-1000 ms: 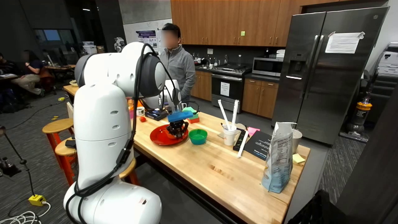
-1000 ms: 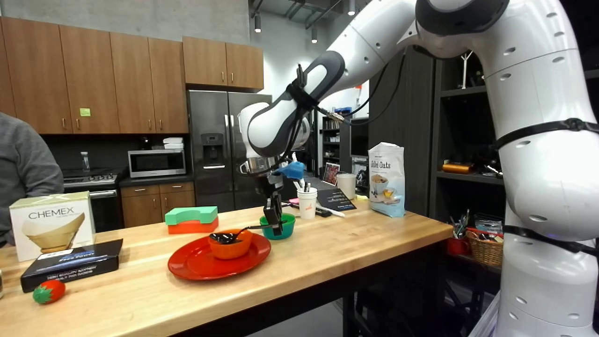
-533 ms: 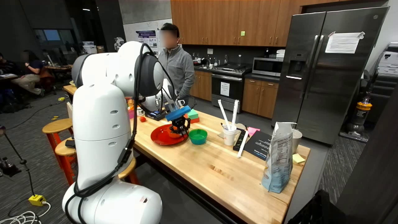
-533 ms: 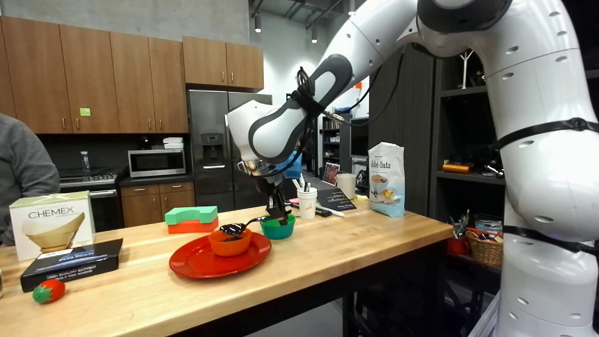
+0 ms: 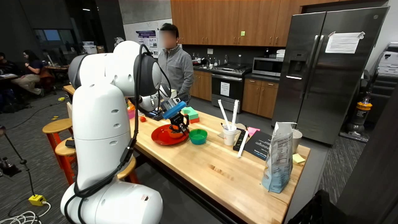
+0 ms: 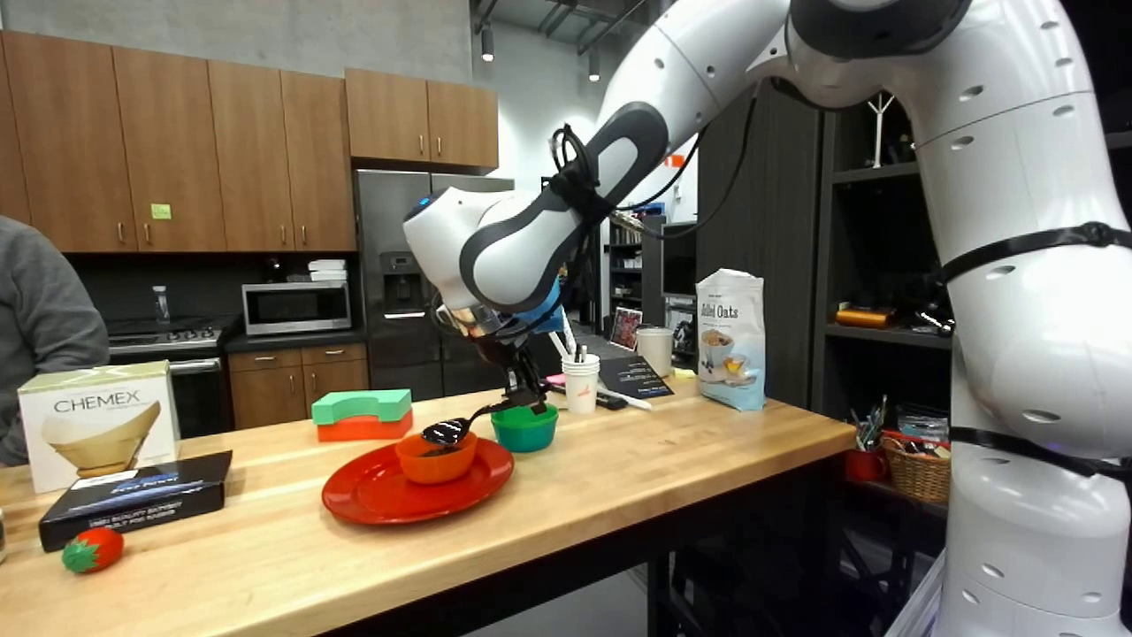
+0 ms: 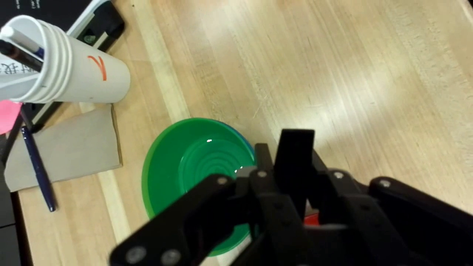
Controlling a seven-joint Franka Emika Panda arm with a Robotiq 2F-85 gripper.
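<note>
My gripper (image 6: 533,396) is shut on the handle of a black spoon (image 6: 448,432), tilted with its bowl end lower. That end is over the orange bowl (image 6: 437,469); I cannot tell whether it touches the rim. A dark patch inside the orange bowl could be contents or shadow. The orange bowl stands on a red plate (image 6: 363,500). Close beside the plate is a green bowl (image 5: 198,137), seen in both exterior views. In the wrist view, the dark handle end (image 7: 293,155) sticks out between the fingers, partly covering the green bowl (image 7: 166,166), which looks empty.
Paper cups with pens and straws (image 5: 229,137) stand beyond the green bowl. An oats bag (image 6: 731,341) is near the table's end. Green and red blocks (image 6: 363,416), a Chemex box (image 6: 97,425), a black box (image 6: 137,500) and a toy strawberry (image 6: 93,550) lie opposite. A person (image 5: 177,65) stands behind.
The gripper has tilted and risen, lifting the spoon's bowl end from inside the orange bowl up to rim height. Plate and orange bowl have shifted slightly toward the green bowl.
</note>
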